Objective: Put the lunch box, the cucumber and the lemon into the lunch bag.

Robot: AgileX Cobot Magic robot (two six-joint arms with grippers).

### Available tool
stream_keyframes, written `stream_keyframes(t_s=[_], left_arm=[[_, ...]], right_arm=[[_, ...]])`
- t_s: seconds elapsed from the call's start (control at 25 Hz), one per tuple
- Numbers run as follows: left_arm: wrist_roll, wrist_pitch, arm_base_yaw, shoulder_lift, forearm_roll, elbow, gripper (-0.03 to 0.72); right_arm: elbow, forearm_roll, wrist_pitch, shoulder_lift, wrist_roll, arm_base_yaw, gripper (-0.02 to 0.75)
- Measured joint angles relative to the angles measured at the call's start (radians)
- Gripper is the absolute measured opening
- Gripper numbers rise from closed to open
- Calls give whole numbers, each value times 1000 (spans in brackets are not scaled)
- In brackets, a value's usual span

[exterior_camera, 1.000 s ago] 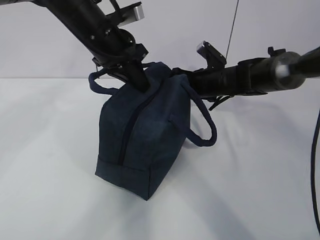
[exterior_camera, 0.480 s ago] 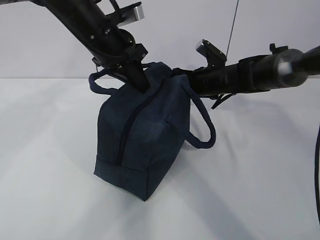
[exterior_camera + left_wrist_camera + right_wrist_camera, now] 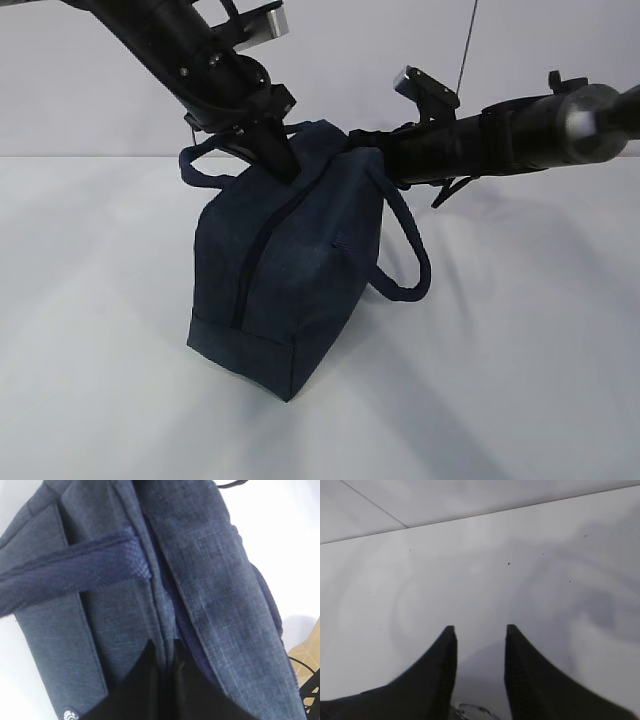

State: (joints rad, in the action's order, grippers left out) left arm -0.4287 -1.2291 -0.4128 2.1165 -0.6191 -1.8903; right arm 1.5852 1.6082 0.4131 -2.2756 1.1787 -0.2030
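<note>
Navy lunch bag (image 3: 285, 280) appears zipped; left jaws (image 3: 164, 680) clenched on its seam at twelve o'clock, right jaws (image 3: 479, 645) released. Next, probably releasing the left jaws too.

Bright, even light; soft shadows.

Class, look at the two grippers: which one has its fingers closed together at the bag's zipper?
The left gripper, pinched shut at the lunch bag seam. The right gripper is spread over bare table.

Left end effector (image 3: 165, 680) pinched closed, right end effector (image 3: 479, 635) parted.
</note>
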Motion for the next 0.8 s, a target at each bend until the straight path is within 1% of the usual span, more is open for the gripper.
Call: stream_keyframes(t_s=[0.04, 0.16, 0.24, 0.36, 0.6, 0.8], left_arm=[[0, 0, 0, 0, 0, 0, -1], [0, -2, 0, 0, 0, 0, -1], [0, -2, 0, 0, 0, 0, -1], [0, -2, 0, -1, 0, 0, -1], [2, -2, 0, -1, 7, 0, -1], [6, 0, -2, -4, 27, 0, -1]], right_arm=[[0, 0, -2, 0, 0, 0, 300], [0, 3, -4, 0, 0, 2, 455], [0, 3, -4, 2, 1, 5, 498], [0, -24, 21, 26, 10, 7, 520], [6, -132, 67, 115, 30, 13, 526], [6, -167, 149, 178, 31, 45, 526]])
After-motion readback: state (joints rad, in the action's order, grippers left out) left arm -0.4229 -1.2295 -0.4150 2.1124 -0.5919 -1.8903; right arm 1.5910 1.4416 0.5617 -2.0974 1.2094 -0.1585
